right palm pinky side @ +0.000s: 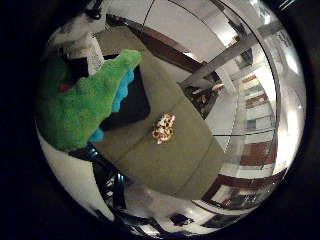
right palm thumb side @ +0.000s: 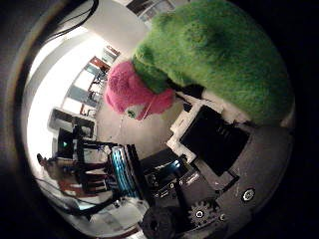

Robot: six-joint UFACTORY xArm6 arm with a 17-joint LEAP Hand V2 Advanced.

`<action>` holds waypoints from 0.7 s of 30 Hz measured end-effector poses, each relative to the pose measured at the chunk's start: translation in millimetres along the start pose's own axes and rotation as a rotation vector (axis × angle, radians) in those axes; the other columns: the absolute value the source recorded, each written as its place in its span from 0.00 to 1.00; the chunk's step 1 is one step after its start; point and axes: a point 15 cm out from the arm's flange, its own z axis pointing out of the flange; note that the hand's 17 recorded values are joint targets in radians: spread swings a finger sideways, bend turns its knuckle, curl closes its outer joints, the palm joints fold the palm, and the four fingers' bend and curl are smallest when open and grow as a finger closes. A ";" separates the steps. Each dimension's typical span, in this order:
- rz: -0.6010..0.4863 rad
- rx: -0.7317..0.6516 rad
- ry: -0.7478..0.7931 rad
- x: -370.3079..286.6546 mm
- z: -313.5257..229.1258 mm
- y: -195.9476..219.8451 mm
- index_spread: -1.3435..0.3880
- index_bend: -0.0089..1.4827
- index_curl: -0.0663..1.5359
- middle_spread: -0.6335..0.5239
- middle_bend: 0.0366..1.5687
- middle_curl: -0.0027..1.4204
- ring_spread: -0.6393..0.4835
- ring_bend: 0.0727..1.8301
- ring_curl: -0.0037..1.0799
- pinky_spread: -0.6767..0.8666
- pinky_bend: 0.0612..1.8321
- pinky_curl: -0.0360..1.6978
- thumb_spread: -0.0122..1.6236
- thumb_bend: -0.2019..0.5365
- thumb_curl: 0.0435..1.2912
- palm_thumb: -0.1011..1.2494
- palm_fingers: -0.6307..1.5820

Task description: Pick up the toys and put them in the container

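A green plush toy [right palm pinky side: 85, 100] with blue parts fills much of the right little finger side palm view, close to the palm and high above the table. The right thumb side palm view shows its green body [right palm thumb side: 214, 55] and a pink part [right palm thumb side: 130, 88]. My hand [right palm thumb side: 214, 149] has its black and white fingers curled against the plush. Below it a black container [right palm pinky side: 132, 102] stands on the olive table [right palm pinky side: 175, 160]. A small orange and white toy [right palm pinky side: 163, 127] lies on the table beside the container.
The table's edges drop to a pale floor all round. A blue-slatted chair [right palm thumb side: 125, 169] and other furniture stand on the floor beside the table. Shelves and a wall [right palm pinky side: 255, 100] lie beyond the table.
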 end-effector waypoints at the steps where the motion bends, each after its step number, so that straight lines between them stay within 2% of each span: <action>1: -0.004 0.005 0.005 -1.6 6.0 -4.4 0.60 0.68 0.69 0.34 0.73 0.76 0.29 0.64 0.96 0.31 0.76 0.54 0.71 0.26 0.42 0.86 0.77; 9: -0.016 0.006 0.032 -1.9 54.3 -13.0 0.60 0.67 0.69 0.34 0.73 0.76 0.29 0.65 0.96 0.31 0.75 0.55 0.71 0.25 0.43 0.85 0.76; 14: -0.023 0.019 0.057 0.9 70.5 -15.7 0.60 0.64 0.69 0.34 0.70 0.75 0.29 0.63 0.94 0.30 0.75 0.55 0.73 0.24 0.40 0.77 0.75; 16: -0.022 0.010 0.054 0.6 76.2 -12.8 0.59 0.61 0.68 0.34 0.68 0.73 0.30 0.62 0.91 0.29 0.71 0.53 0.74 0.24 0.39 0.75 0.75; 18: -0.019 0.001 0.050 0.4 80.5 -9.6 0.58 0.53 0.65 0.35 0.64 0.70 0.31 0.60 0.84 0.27 0.67 0.49 0.73 0.24 0.36 0.72 0.75; 21: -0.023 -0.014 0.043 -1.0 87.7 -4.7 0.57 0.40 0.62 0.36 0.57 0.65 0.33 0.57 0.77 0.23 0.62 0.46 0.72 0.24 0.34 0.68 0.68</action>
